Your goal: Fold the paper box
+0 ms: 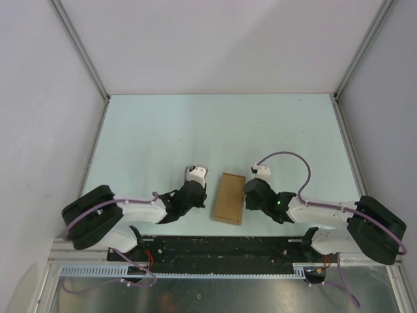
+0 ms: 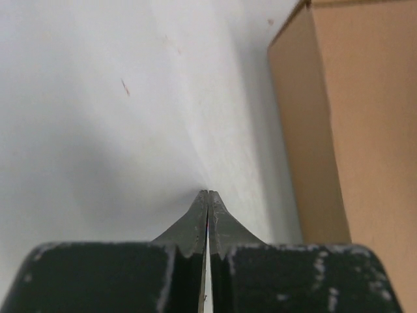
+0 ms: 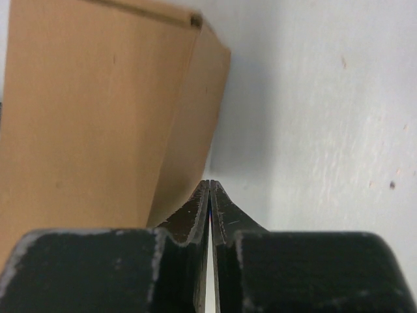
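Left gripper (image 2: 207, 197): jaws pressed together, empty, low over the table (image 1: 195, 130), the paper box (image 1: 229, 197) just to its right. Right gripper (image 3: 210, 188): jaws also together, empty, tips beside the box's opposite wall. The box lies flat between the two grippers.

The paper box (image 1: 229, 197) is blocking the near bench (image 1: 143, 143) between the left arm (image 1: 140, 210) and right arm (image 1: 319, 212), leaving slim gaps, while the far half is lying open to 3 walls (image 1: 39, 98).
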